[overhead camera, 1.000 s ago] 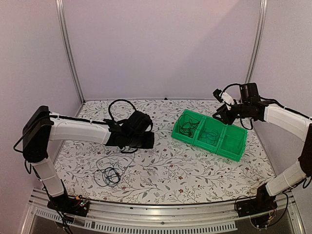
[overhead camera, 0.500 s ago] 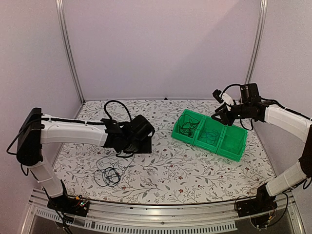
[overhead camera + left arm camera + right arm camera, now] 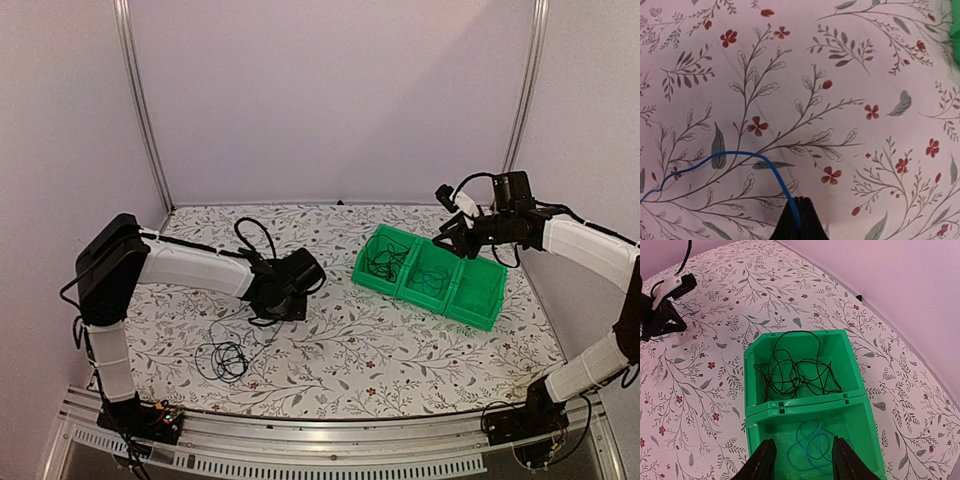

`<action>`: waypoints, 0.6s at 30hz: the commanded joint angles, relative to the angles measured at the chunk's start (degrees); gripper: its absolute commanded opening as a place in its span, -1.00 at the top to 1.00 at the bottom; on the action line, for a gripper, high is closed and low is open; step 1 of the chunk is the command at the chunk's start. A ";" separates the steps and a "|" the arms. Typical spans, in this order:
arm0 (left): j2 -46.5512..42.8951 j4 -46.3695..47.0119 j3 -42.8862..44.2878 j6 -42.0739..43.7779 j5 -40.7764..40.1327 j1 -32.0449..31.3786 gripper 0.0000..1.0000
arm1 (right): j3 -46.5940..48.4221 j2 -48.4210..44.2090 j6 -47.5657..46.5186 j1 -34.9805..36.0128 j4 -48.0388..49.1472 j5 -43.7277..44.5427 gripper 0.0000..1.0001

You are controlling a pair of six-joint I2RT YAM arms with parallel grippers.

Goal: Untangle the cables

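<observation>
Left wrist view: left jaws clamp a curving blue cable [image 3: 737,153].

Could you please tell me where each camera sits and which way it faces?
Top external: high behind the bases, looking down on the table; left gripper and right gripper show.
Left wrist: on the left gripper, facing down at the table; its shut fingers pinch a blue cable.
Right wrist: above the green bin, looking down past its open fingers at black cables.
Shared: top and right wrist both show the bin.
</observation>
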 commanded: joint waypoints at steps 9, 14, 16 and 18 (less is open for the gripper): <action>-8.47 5.72 16.80 26.98 -2.36 -15.32 1.00 | -0.05 -0.49 -0.90 -0.05 -1.07 -4.82 0.16; -12.47 7.68 17.70 28.83 2.64 -16.86 1.00 | 1.18 -2.95 -4.20 -0.03 -5.90 -20.42 0.02; -13.94 8.50 17.42 29.38 4.61 -16.97 1.00 | 1.57 -5.64 -5.19 0.38 -7.43 -25.84 -0.25; -15.43 10.14 16.59 30.85 7.78 -17.16 1.00 | 1.83 -7.92 -6.84 1.44 -8.64 -29.88 -0.41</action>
